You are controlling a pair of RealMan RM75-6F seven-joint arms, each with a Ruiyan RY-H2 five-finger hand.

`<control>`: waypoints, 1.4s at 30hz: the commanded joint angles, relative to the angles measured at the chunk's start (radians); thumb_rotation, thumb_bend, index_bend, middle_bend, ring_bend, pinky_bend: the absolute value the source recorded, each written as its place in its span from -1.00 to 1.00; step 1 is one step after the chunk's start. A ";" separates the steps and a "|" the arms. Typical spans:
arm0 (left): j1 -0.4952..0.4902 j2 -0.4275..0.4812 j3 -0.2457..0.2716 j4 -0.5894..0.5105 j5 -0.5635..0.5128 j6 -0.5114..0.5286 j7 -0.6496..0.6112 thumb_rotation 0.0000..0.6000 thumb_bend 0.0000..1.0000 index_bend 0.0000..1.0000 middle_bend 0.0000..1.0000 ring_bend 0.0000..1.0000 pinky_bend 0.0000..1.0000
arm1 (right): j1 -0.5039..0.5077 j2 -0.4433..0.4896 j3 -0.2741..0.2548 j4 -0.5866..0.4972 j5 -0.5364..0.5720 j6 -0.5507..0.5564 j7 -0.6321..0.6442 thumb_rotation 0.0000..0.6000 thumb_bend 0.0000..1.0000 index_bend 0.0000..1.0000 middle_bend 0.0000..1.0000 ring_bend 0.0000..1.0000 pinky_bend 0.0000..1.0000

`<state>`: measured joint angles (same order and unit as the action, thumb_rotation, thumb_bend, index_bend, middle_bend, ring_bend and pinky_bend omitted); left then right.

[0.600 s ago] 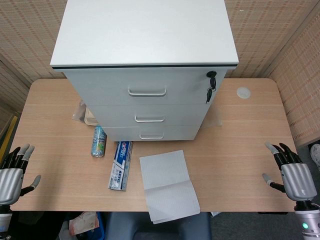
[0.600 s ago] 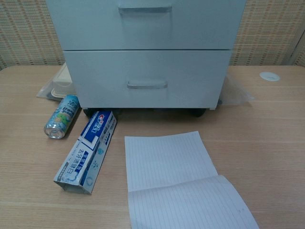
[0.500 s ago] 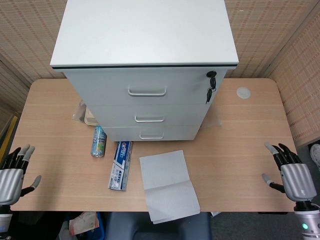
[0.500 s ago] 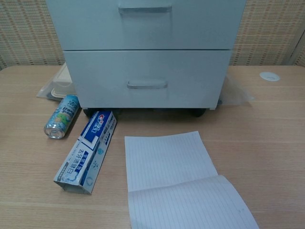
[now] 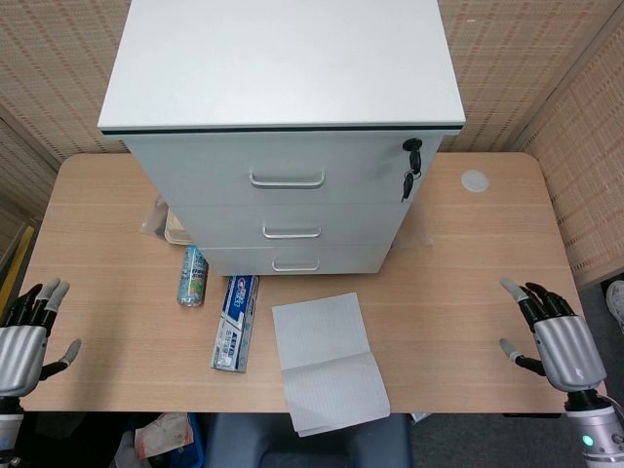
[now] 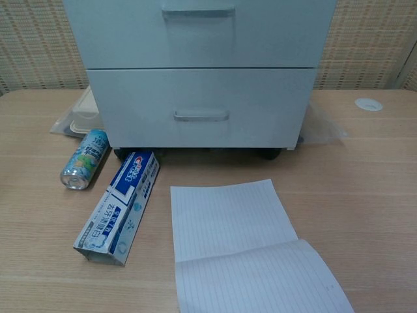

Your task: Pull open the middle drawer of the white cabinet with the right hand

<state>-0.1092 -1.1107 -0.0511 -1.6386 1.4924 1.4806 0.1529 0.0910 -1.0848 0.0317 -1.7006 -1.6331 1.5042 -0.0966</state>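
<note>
The white cabinet (image 5: 283, 68) stands at the back middle of the table with three closed drawers. Its middle drawer (image 5: 292, 226) carries a silver handle (image 5: 292, 233); in the chest view that middle drawer (image 6: 202, 36) shows at the top with its handle (image 6: 198, 12). My right hand (image 5: 554, 336) hovers open at the table's front right corner, far from the cabinet, fingers spread and empty. My left hand (image 5: 24, 336) is open at the front left edge, holding nothing. Neither hand appears in the chest view.
A toothpaste box (image 5: 235, 321), a small can (image 5: 193, 276) and a lined paper sheet (image 5: 328, 363) lie in front of the cabinet. Keys (image 5: 410, 178) hang from the top drawer's lock. A plastic container (image 5: 174, 226) sits left of the cabinet. A white disc (image 5: 475, 180) lies back right.
My right hand has shifted slightly left and forward over the table's front right corner. The left hand and the drawers have not moved.
</note>
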 commanded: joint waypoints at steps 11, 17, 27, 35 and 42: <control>-0.007 0.018 0.003 -0.014 0.025 0.004 -0.007 1.00 -0.42 -1.00 -1.00 -0.95 -0.77 | 0.155 0.037 0.061 -0.167 -0.051 -0.161 -0.158 1.00 -0.58 -0.81 0.17 0.29 0.41; -0.009 0.022 0.006 -0.015 0.033 0.003 -0.010 1.00 -0.42 -1.00 -1.00 -0.95 -0.77 | 0.250 0.030 0.114 -0.244 -0.007 -0.268 -0.217 1.00 -0.46 -0.81 0.58 0.69 0.70; -0.003 0.030 0.012 -0.011 0.039 0.012 -0.023 1.00 -0.42 -1.00 -1.00 -0.95 -0.77 | 0.398 0.014 0.196 -0.349 0.163 -0.432 -0.367 1.00 -0.21 -0.81 0.71 0.84 0.79; -0.003 0.033 0.012 -0.010 0.045 0.016 -0.027 1.00 -0.42 -1.00 -1.00 -0.95 -0.77 | 0.497 -0.019 0.248 -0.383 0.302 -0.484 -0.478 1.00 -0.21 -0.81 0.71 0.84 0.79; -0.004 0.033 0.014 -0.009 0.046 0.012 -0.027 1.00 -0.42 -1.00 -1.00 -0.95 -0.77 | 0.586 -0.054 0.281 -0.384 0.425 -0.517 -0.550 1.00 -0.21 -0.81 0.71 0.85 0.79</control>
<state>-0.1135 -1.0781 -0.0373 -1.6479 1.5379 1.4928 0.1263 0.6443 -1.1223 0.2973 -2.0844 -1.2498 1.0007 -0.6172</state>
